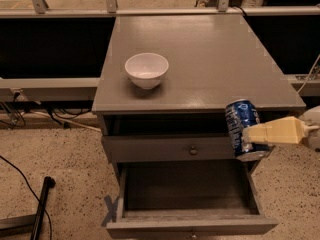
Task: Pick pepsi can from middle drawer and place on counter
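Observation:
The pepsi can is dark blue with silver ends. It hangs upright in the air in front of the cabinet's right front corner, its top level with the counter's front edge. My gripper reaches in from the right and is shut on the can's right side with cream-coloured fingers. The middle drawer is pulled out below the can; its bare grey floor holds nothing. The counter is the broad grey cabinet top behind the can.
A white bowl stands on the counter's left half. A shut drawer front with a small knob sits above the open drawer. A dark pole and cables lie on the speckled floor at left. A rail runs behind the counter.

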Available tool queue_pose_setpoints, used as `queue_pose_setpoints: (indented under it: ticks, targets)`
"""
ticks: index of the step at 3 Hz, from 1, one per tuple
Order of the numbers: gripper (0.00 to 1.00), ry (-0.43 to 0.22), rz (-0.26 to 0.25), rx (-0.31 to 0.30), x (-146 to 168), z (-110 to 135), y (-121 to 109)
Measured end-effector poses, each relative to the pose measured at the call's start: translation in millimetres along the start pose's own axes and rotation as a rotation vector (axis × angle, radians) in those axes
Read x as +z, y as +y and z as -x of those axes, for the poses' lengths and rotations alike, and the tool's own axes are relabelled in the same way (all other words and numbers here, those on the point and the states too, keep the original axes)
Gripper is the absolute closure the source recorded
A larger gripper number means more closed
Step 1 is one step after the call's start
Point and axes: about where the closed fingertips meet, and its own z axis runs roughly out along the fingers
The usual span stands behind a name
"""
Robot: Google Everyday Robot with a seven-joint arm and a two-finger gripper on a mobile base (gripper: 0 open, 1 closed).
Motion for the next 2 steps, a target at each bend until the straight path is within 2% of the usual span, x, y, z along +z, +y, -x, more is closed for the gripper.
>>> queue_pose_setpoints:
  ticks: [1,2]
  targets:
    - [1.0,0.001,-0.044,-0.051,-8.8,24.0,8.2]
    - [1.0,0.0,-0.108,-0.102,-23.1,64.2,14.5]
